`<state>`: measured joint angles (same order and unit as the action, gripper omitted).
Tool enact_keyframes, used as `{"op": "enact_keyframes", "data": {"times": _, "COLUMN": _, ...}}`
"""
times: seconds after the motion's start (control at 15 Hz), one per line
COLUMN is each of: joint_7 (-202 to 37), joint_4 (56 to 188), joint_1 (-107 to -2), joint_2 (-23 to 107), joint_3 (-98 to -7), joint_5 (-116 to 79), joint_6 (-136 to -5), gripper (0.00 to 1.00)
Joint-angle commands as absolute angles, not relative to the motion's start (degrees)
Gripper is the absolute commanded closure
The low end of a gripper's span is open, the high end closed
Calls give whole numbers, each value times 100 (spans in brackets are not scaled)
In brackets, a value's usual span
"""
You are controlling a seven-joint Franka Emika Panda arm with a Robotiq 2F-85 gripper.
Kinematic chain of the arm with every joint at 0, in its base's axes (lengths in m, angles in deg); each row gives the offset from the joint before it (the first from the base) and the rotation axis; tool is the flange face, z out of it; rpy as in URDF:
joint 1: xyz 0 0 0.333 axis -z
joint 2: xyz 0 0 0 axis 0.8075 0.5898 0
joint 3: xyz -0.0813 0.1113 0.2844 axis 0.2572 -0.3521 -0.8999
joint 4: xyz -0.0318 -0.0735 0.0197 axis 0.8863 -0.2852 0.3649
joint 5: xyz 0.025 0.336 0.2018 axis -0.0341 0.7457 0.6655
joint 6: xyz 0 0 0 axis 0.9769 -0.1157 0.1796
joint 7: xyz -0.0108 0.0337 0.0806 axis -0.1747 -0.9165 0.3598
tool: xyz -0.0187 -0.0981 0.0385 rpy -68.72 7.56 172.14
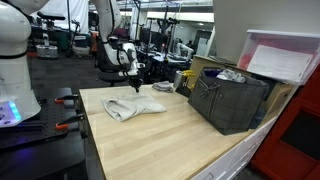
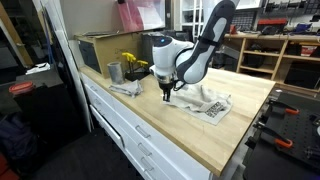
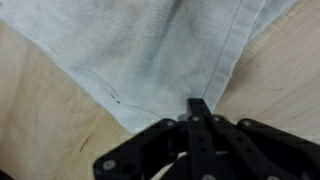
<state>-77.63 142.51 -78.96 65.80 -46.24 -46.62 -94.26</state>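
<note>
Wooden worktop (image 1: 160, 140), towel (image 1: 135, 107) — gripper (image 2: 165, 96) closed at its hem; fabric bin (image 1: 228, 100), cup (image 2: 114, 71) nearby

A light wooden butcher-block table top (image 1: 150, 145) shows in both exterior views, set on a white cabinet with flat drawer fronts (image 2: 130, 128). At 1 end of the top stands a dark grey fabric bin (image 1: 228, 103) with crumpled pale material inside. Just behind it, higher up, sits a clear plastic storage bin with something pink inside (image 1: 285, 58). In an exterior view, a small silver metal cup (image 2: 114, 72) stands on the top near the fabric bin, with something yellow (image 2: 130, 62) just beside it, too small to identify. 2 orange-handled clamps (image 1: 66, 100) lie beside the table. Wooden shelving (image 2: 285, 50) and a black office chair (image 1: 108, 55) fill the background.
</note>
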Motion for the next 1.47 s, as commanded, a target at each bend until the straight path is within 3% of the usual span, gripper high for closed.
{"op": "enact_keyframes", "data": {"times": 0.0, "joint_7": -7797, "joint_4": 14446, "joint_1": -7824, "joint_2": 6351, "joint_3": -4544, "joint_5": -4795, "joint_6": -9503, "gripper": 100}}
{"op": "enact_keyframes", "data": {"times": 0.2, "joint_7": -7811, "joint_4": 14477, "joint_1": -7799, "joint_2": 6248, "joint_3": -4528, "joint_5": -4788, "joint_6": -9473, "gripper": 100}}
{"op": "enact_keyframes", "data": {"times": 0.27, "joint_7": -7852, "joint_4": 14481, "joint_1": -7761, "joint_2": 6215, "joint_3": -4575, "joint_5": -4742, "joint_6": -9401, "gripper": 74}}
{"op": "enact_keyframes", "data": {"times": 0.33, "joint_7": -7836, "joint_4": 14507, "joint_1": -7762, "joint_2": 6181, "joint_3": -4578, "joint_5": -4736, "joint_6": -9373, "gripper": 73}}
{"op": "enact_keyframes", "data": {"times": 1.0, "joint_7": -8271, "joint_4": 14858, "joint_1": -7326, "joint_2": 6080, "joint_3": -5285, "joint_5": -4223, "joint_6": -8761, "gripper": 1}}
{"op": "enact_keyframes", "data": {"times": 1.4, "joint_7": -8447, "joint_4": 14895, "joint_1": -7390, "joint_2": 6018, "joint_3": -5400, "joint_5": -4493, "joint_6": -9169, "gripper": 0}}
